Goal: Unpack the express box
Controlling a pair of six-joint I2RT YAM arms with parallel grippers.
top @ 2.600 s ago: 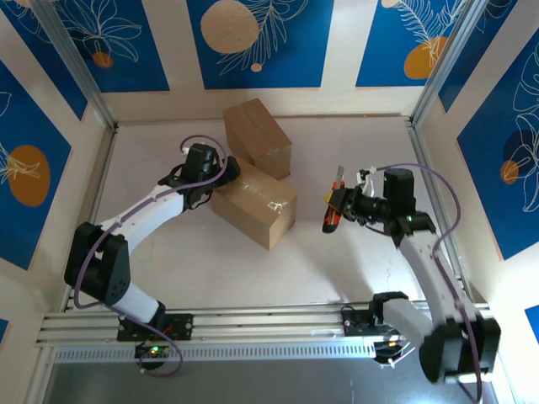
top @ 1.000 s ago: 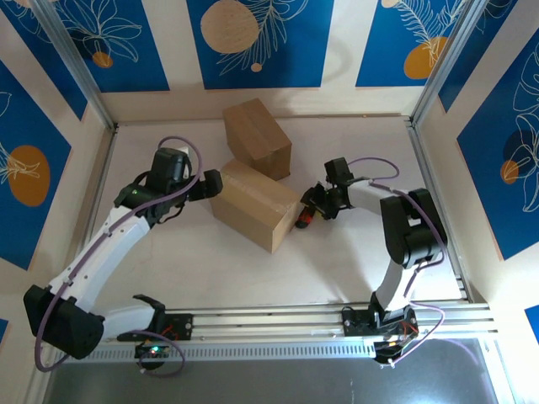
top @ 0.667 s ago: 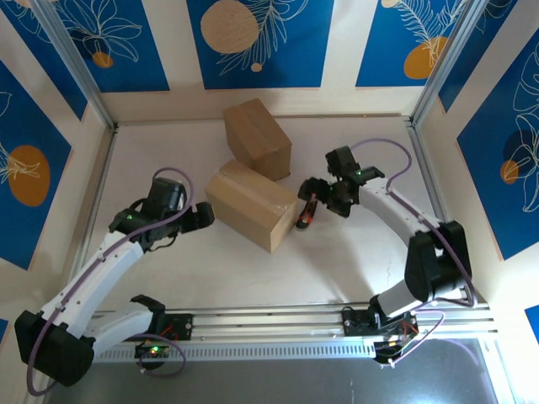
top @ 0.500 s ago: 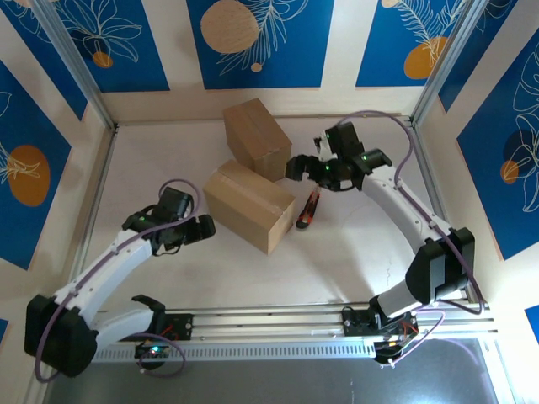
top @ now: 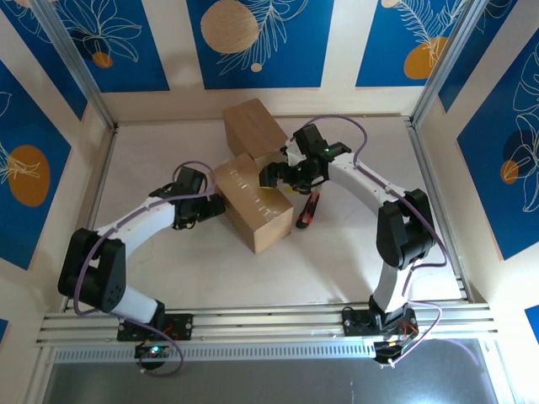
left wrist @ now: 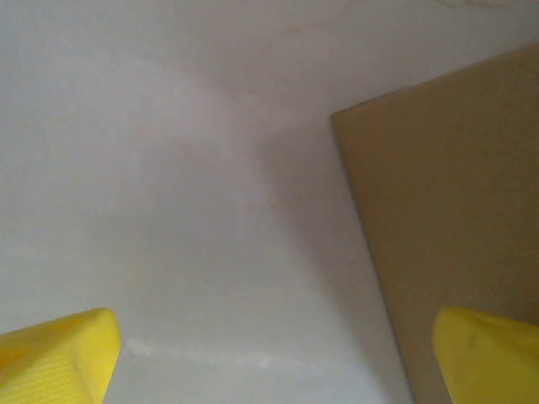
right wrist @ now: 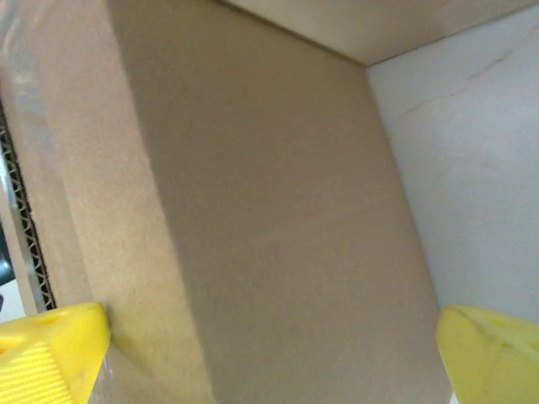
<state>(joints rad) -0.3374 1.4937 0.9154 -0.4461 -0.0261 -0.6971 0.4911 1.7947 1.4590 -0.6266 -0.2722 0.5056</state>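
Note:
The express box [top: 253, 206], plain brown cardboard with clear tape along its top, lies at an angle mid-table. My left gripper [top: 212, 208] is open at the box's left side; in the left wrist view its yellow fingertips [left wrist: 55, 362] stand wide, the right one in front of the box wall [left wrist: 455, 210]. My right gripper [top: 280, 178] is open over the box's far right end. In the right wrist view, the box [right wrist: 269, 210] lies between its spread yellow fingertips [right wrist: 50, 353]. A red-and-black cutter [top: 308, 210] lies on the table beside the box's right end.
A second brown box [top: 257, 135] stands just behind the first, near the back wall. Aluminium posts and side walls [top: 434, 168] fence the table. Bare white tabletop [top: 337, 252] stretches in front of the boxes and to the right.
The right gripper opened and left the cutter on the table, then swung up and left over the box. The left gripper pulled back, then returned to the box's left side. The box turned a little.

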